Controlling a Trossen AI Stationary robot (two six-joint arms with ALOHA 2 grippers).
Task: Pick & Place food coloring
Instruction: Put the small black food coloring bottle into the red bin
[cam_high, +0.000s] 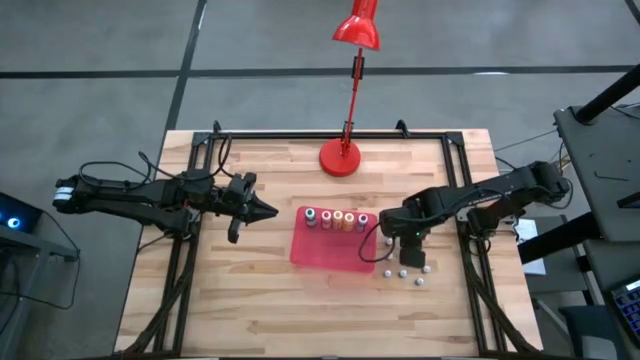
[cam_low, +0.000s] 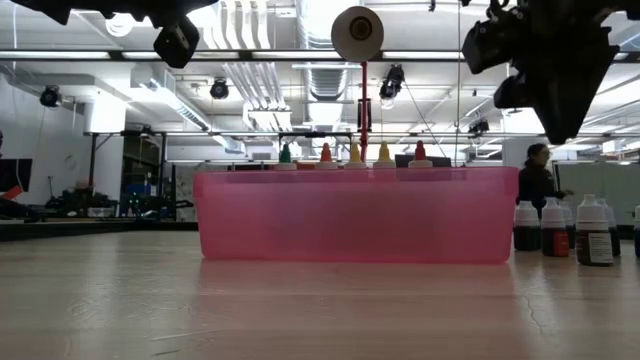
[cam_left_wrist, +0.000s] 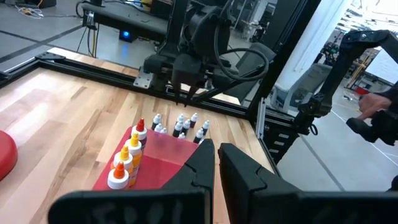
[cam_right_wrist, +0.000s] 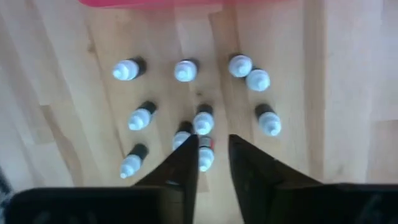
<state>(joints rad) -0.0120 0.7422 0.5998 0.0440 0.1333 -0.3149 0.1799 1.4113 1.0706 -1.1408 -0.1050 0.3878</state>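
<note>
Five food coloring bottles (cam_high: 336, 219) with coloured caps stand in a row along the far wall of the red tray (cam_high: 330, 252), upright. My right fingers (cam_right_wrist: 213, 155) hang narrowly parted above a cluster of white-capped dark bottles (cam_right_wrist: 203, 119) on the table (cam_high: 250, 300), just beside the tray; one small bottle with a red label (cam_right_wrist: 206, 154) shows between them, whether touched I cannot tell. My left fingers (cam_left_wrist: 214, 158) hover closed, holding nothing, well left of the tray.

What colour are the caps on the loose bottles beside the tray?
White caps on the loose bottles, clearest in the right wrist view.
</note>
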